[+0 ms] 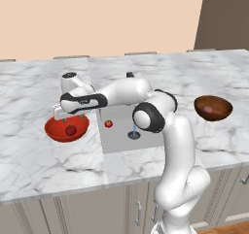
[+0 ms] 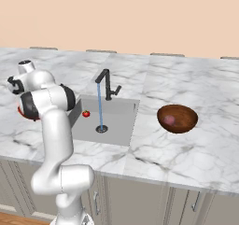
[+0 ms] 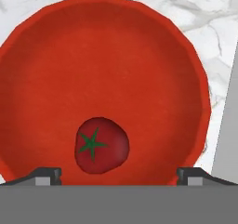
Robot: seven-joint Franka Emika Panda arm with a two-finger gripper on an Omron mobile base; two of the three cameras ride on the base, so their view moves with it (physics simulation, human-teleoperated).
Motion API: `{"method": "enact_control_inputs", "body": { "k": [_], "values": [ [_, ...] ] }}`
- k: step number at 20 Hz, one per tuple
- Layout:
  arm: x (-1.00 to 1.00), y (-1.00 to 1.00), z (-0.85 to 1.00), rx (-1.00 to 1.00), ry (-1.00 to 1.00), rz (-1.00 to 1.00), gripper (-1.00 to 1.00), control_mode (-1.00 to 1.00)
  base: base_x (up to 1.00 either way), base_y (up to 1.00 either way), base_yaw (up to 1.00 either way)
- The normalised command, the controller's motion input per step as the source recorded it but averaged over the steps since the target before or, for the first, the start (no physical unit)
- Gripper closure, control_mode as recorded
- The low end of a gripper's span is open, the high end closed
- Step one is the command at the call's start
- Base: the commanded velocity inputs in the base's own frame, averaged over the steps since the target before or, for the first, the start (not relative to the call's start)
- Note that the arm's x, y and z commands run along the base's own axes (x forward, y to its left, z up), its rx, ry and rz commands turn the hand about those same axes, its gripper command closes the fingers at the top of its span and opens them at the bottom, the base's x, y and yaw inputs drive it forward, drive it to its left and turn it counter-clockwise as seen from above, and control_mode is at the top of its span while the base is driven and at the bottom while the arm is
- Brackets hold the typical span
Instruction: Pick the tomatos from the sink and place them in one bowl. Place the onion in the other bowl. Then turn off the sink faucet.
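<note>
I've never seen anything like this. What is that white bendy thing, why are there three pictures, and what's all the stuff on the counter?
The white thing is a robot arm in a computer-drawn kitchen. Two pictures come from cameras behind it, one on each side; the third looks down from its hand.

Its gripper, the two-fingered claw, is open over the red bowl and holds nothing. A dark tomato lies in that bowl, between the fingertips in the hand picture.

A second tomato sits in the grey sink. The black faucet is running; you can see the blue stream. To the right, on the marble counter, a brown bowl holds a pinkish onion.
</note>
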Motion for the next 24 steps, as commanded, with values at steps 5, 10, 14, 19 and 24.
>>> {"method": "enact_control_inputs", "body": {
  "k": [5, 10, 14, 19, 24],
  "values": [
    [0.08, -0.51, 0.20, 0.04, 0.00, 0.00, -1.00, -1.00, 0.00, 0.00, 0.00],
    [0.12, -0.56, 0.21, 0.06, 0.00, 0.00, -1.00, -1.00, 0.00, 0.00, 0.00],
    [0.11, -0.53, 0.12, 0.05, -0.01, 0.00, -1.00, -1.00, 0.00, 0.00, 0.00],
    [0.10, -0.51, 0.01, 0.05, -0.03, 0.00, -1.00, -1.00, 0.00, 0.00, 0.00],
    [0.09, -0.44, -0.01, 0.03, -0.04, 0.00, -1.00, -1.00, 0.00, 0.00, 0.00]
  ]
}}
